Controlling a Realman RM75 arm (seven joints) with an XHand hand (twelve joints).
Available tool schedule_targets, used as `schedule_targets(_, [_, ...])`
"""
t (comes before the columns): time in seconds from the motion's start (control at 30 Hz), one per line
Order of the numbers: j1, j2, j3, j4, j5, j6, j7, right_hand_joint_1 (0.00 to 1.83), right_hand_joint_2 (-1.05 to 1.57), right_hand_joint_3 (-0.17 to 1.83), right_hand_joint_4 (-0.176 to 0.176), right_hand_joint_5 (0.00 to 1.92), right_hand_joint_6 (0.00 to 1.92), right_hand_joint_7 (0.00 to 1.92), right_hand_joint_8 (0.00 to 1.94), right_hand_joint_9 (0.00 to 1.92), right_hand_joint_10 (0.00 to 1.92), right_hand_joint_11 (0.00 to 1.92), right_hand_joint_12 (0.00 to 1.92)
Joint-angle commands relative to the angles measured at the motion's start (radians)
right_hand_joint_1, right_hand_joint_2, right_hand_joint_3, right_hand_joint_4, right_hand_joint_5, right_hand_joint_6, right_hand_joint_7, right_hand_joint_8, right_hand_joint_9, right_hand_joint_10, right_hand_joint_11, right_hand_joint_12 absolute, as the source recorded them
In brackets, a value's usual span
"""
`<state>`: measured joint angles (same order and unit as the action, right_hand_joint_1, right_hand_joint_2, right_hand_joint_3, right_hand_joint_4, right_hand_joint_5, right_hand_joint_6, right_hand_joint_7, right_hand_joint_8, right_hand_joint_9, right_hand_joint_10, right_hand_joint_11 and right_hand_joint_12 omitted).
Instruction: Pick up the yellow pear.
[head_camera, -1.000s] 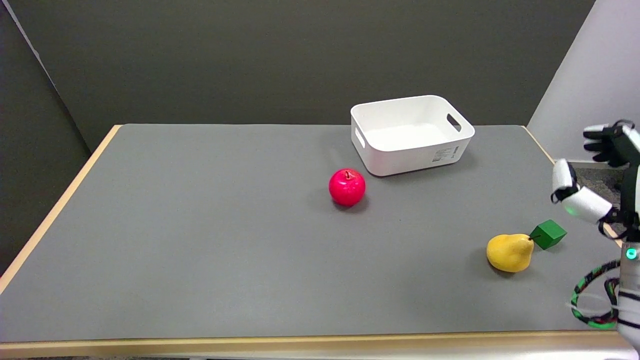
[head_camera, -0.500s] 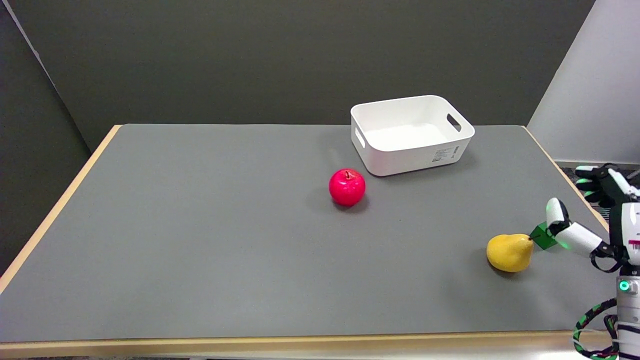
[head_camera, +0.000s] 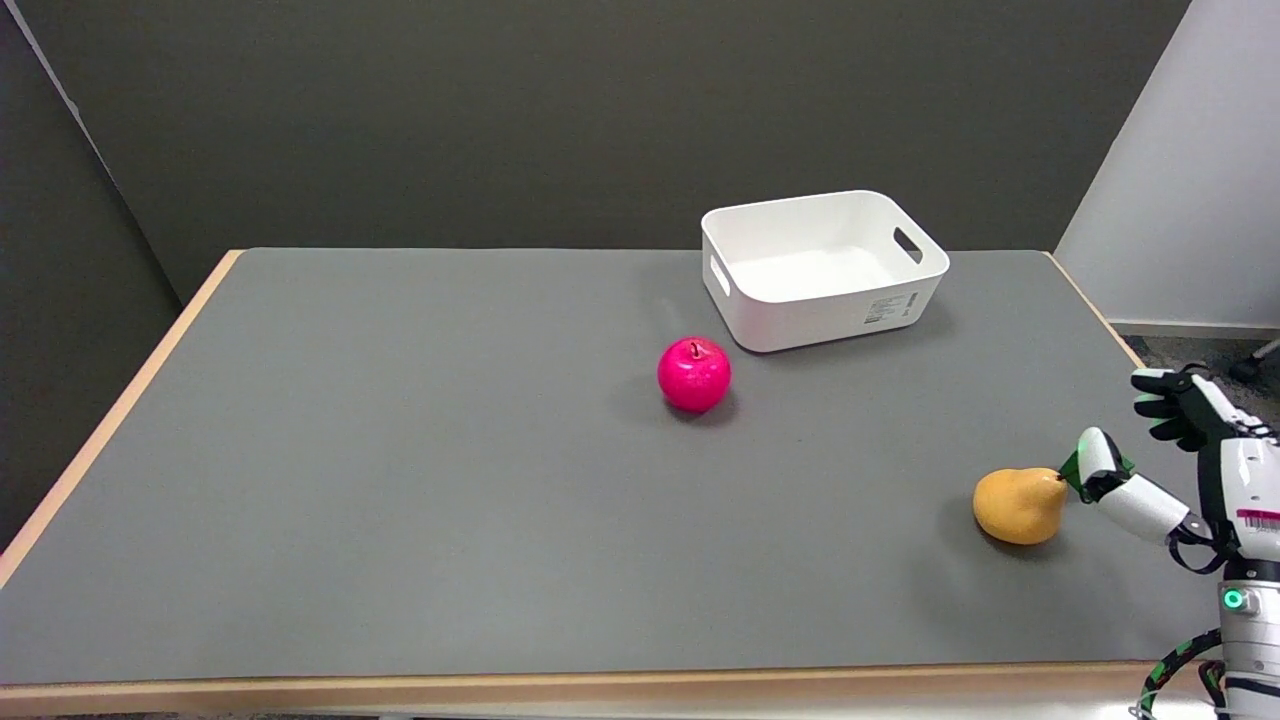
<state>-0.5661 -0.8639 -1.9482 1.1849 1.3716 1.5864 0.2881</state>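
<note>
The pear (head_camera: 1018, 506) just beside the hand (head_camera: 1185, 465) is yellow with an orange cast. The hand is white with black fingers (head_camera: 1160, 410) and a green glow on its near part. A green block (head_camera: 1072, 470) shows partly behind it. Farther from the hand, the apple (head_camera: 694, 374) is glossy red-pink and the bin (head_camera: 822, 268) plain white. The table (head_camera: 400, 480) is grey, edged in pale wood.

Red apple (head_camera: 694, 374) mid-table (head_camera: 400, 480); white bin (head_camera: 822, 270) behind it; green block (head_camera: 1072, 467) mostly hidden, right side.

Yellow pear (head_camera: 1018, 505), lying on its side, table's near-right area
</note>
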Motion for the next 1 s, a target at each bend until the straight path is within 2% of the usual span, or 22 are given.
schedule_targets(0.03, [0.028, 0.0, -0.069, 0.01, 0.015, 0.009, 0.029, 0.46, 0.65, 0.83, 0.021, 0.39, 0.74, 0.6, 0.77, 0.56, 1.24, 0.42, 1.67])
schedule_targets(0.37, [0.048, -0.004, -0.117, 0.023, -0.017, -0.017, 0.029, 0.37, 0.62, 0.83, 0.022, 0.38, 0.71, 0.56, 0.71, 0.49, 1.2, 0.36, 1.63])
schedule_targets(0.43, [0.052, -0.005, -0.132, 0.02, -0.017, -0.024, 0.029, 0.35, 0.58, 0.88, 0.022, 0.38, 0.69, 0.56, 0.7, 0.51, 1.15, 0.35, 1.62])
schedule_targets(0.83, [0.061, -0.016, -0.164, 0.002, -0.017, -0.064, 0.035, 0.36, 0.62, 0.82, 0.016, 0.37, 0.67, 0.55, 0.69, 0.48, 1.18, 0.34, 1.59])
schedule_targets(1.0, [0.063, -0.023, -0.165, -0.013, -0.024, -0.088, 0.062, 0.37, 0.6, 0.87, 0.014, 0.37, 0.67, 0.54, 0.68, 0.49, 1.14, 0.32, 1.59])
